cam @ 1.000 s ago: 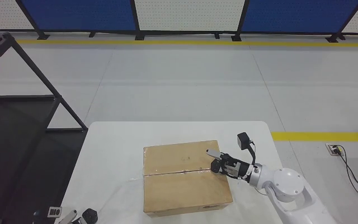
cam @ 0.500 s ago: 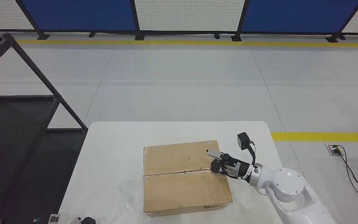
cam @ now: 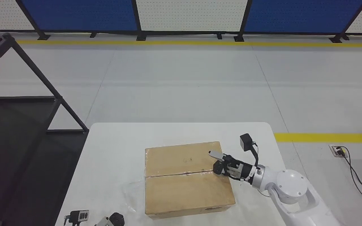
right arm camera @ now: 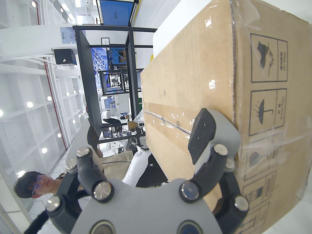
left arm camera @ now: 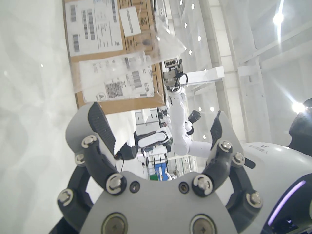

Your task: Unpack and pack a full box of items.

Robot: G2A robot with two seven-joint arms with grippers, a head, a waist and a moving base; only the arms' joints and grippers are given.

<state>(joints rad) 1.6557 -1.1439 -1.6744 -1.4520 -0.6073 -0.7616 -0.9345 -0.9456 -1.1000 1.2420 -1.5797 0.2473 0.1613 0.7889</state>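
The left pincer [left arm camera: 158, 113] is held spread off the near left corner of the cardboard box [cam: 181, 192], apart from it. The box is set closed, its top seam [cam: 181, 173] taped, on the white desk [cam: 113, 152]. The right pincer [cam: 217, 160] is seen spread at the box's right edge, beside the seam.

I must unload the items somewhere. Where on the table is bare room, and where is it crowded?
Bare: the table strip left of the box, and the band between box and far edge. Crowded: the box's right side, with the open right gripper; the near left corner, with the left gripper.
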